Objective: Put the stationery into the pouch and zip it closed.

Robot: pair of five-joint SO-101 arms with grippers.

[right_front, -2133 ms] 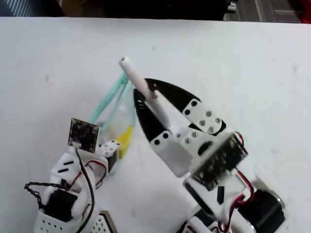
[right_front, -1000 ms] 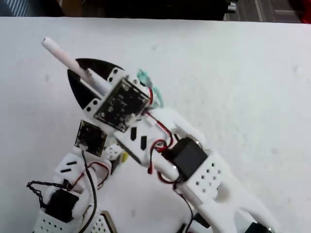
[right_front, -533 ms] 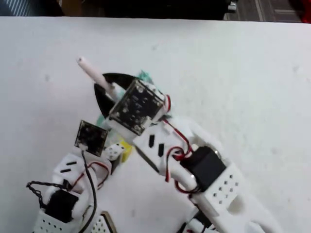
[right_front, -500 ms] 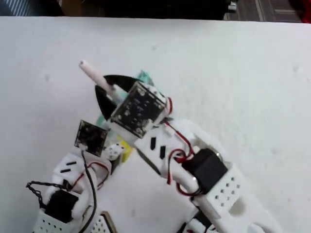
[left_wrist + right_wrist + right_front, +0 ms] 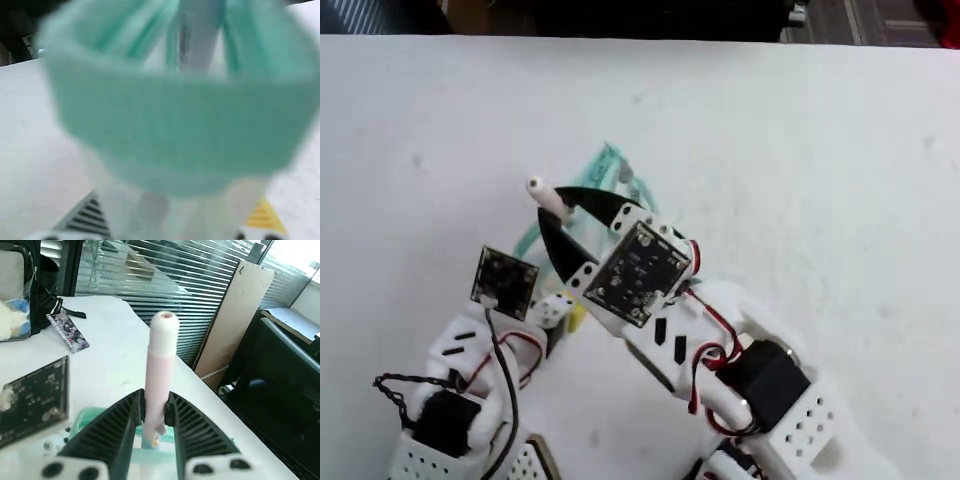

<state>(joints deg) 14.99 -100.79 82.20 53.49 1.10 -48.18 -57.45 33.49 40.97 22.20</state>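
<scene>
Over the clear, mint-edged pouch (image 5: 175,125), the right gripper (image 5: 156,401) clamps a pale pink pen (image 5: 161,355) upright, apparently entering the mouth. Release and zipping are left to do; the left gripper (image 5: 563,310) is holding the pouch.

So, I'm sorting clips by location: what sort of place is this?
Likely an office: slatted window blinds, a dark desk chair and a backpack on the white table, behind the pen in the right gripper.

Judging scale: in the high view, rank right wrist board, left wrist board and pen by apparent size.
1. right wrist board, possibly nearer the camera
2. left wrist board
3. pen, partly hidden
</scene>
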